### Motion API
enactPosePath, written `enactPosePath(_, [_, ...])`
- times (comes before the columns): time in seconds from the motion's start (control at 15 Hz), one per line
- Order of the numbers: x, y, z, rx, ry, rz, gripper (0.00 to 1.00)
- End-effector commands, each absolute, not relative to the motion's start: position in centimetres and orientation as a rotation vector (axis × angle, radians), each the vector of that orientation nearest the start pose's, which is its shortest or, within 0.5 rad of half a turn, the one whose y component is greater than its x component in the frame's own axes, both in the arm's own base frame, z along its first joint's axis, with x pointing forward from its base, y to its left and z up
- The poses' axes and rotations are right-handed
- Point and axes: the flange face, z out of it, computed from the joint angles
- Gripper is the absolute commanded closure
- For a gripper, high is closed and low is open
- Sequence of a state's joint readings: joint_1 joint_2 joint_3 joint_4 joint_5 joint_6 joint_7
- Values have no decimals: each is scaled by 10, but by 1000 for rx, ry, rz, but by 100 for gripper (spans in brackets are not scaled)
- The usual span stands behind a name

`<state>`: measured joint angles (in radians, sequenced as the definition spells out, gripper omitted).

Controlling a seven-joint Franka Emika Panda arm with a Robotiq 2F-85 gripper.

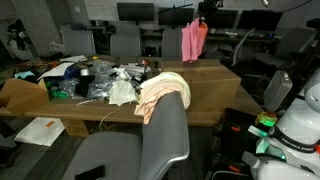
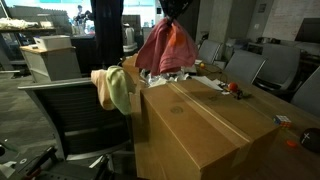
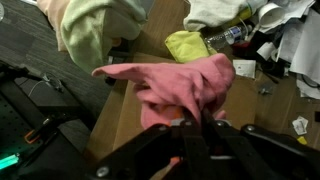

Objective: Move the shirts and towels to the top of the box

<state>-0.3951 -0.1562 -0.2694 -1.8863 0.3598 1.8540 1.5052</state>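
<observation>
pose: held high, pointing down over the box (image 2: 205, 130) | pincer (image 2: 172, 14): clamped on pink cloth (image 2: 165, 50) | cloth dangles below it

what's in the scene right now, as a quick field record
jaws: shut on the pink cloth
pink cloth: lifted, hanging over the far end of the box
cream-yellow cloth: draped over the chair back
pale green cloth: draped over the same chair back, beside the box
task: no cloth laid on the box yet
</observation>
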Motion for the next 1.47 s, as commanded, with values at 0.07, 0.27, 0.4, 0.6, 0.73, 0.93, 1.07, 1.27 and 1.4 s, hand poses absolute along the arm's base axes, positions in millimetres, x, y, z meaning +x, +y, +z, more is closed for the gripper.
enactPosePath(0.07, [436,-341,616,-996,2569,-164,63])
enactPosePath(0.27, [435,-353,611,-968,2616,-168,41])
enactPosePath(0.4, [432,-349,602,-1028,2574,-75,26])
enactPosePath(0.6, [425,-333,582,-1173,2424,-42,4])
enactPosePath(0.73, [421,-309,560,-1294,2346,-15,0])
enactPosePath(0.93, [418,-260,520,-1500,2238,79,0])
enactPosePath(1.07, [420,-221,495,-1640,2165,159,0])
enactPosePath(1.27, [434,-160,467,-1843,2046,287,0])
enactPosePath(1.4, [446,-119,455,-1976,1964,363,0])
